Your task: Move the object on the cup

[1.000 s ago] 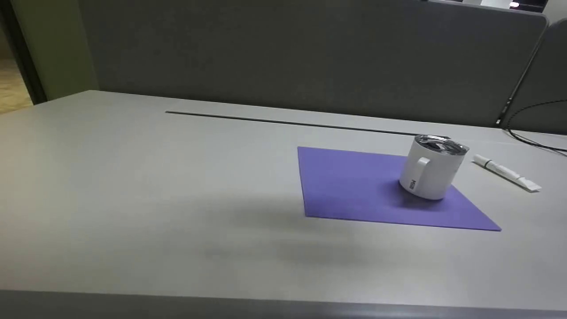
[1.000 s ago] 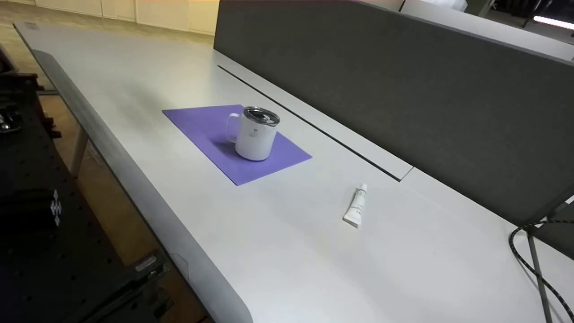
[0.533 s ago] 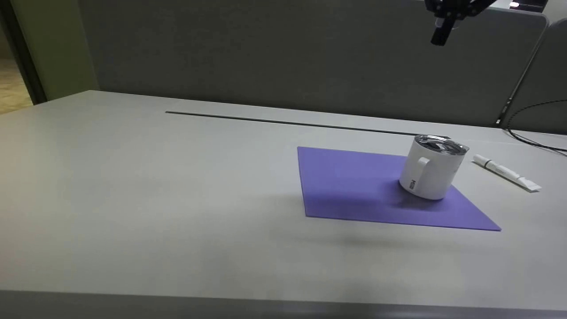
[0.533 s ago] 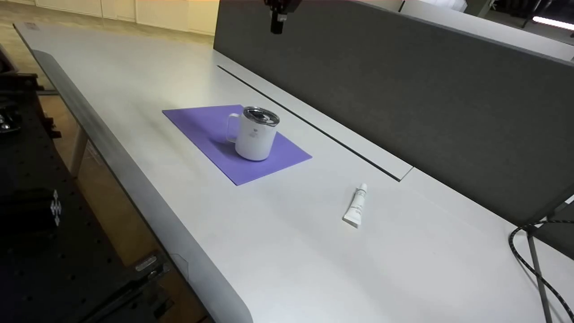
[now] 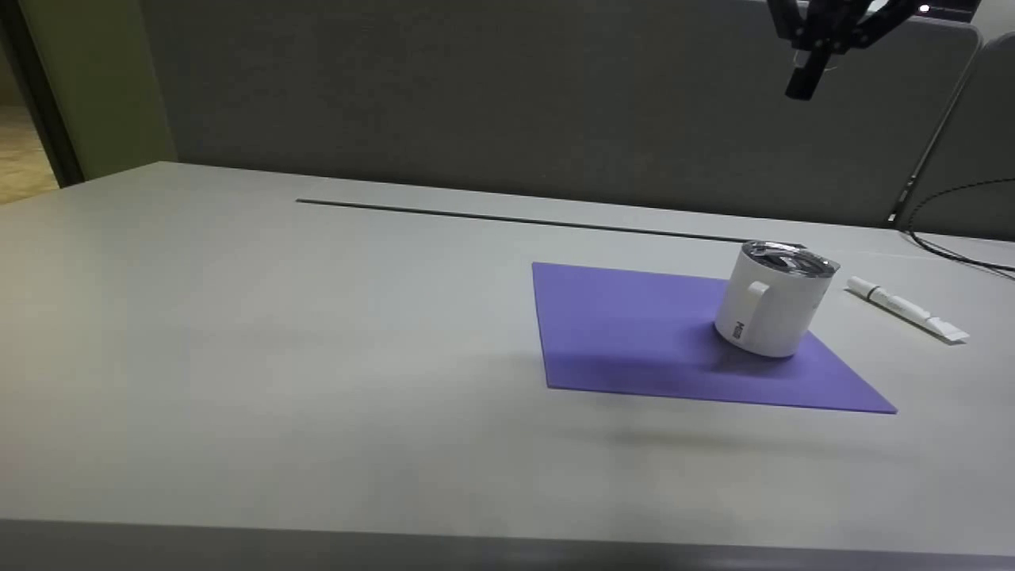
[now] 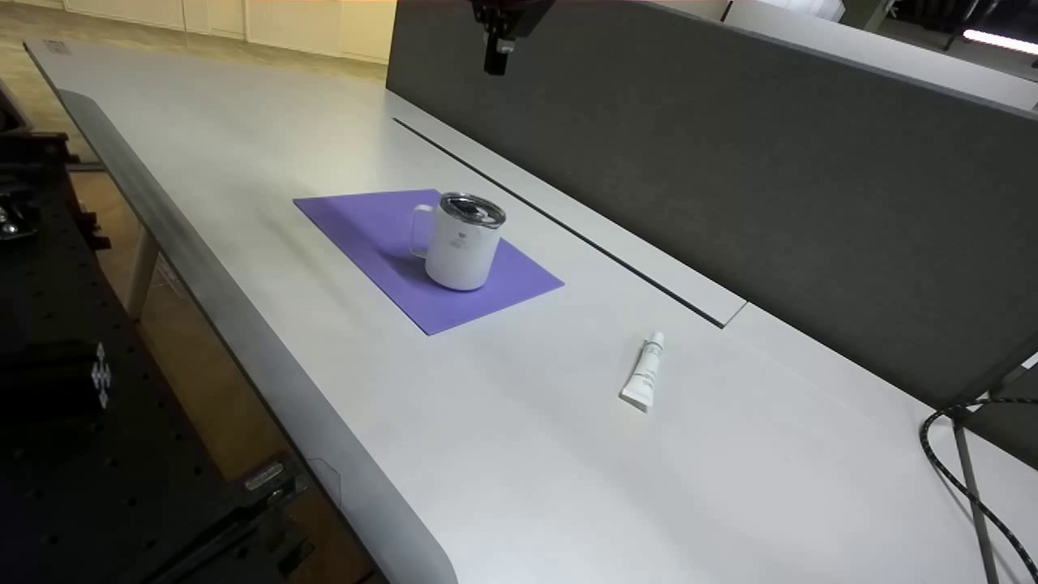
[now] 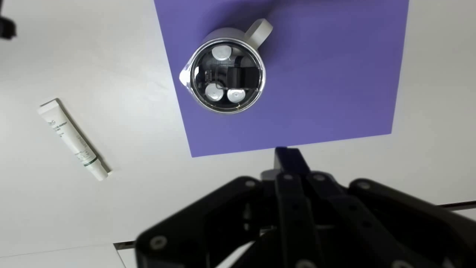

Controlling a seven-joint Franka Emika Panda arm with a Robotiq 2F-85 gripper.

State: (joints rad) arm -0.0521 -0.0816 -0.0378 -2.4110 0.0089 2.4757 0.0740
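The cup [image 5: 769,321] is a small white mug with a handle and a clear and dark lid with a shiny rim. It stands upright on the purple mat [image 5: 610,325], also seen in an exterior view [image 6: 461,251]. In the wrist view the cup [image 7: 227,76] is seen from above, near the mat's left side. No separate object lies on its lid. A white tube [image 6: 645,371] lies flat on the table, apart from the mat. My gripper [image 7: 287,149] is shut with its fingertips together, holding nothing. In both exterior views it hangs high above the table, well clear of the cup.
A dark grey partition [image 5: 476,95] runs along the back of the table. A thin dark slot [image 6: 559,223] runs in front of it. A black cable [image 6: 965,478] lies at the table's far corner. A dark perforated platform [image 6: 97,487] stands beside the table edge.
My gripper has come into both exterior views from the top and then moved a little lower. The cup, mat and tube have not moved.
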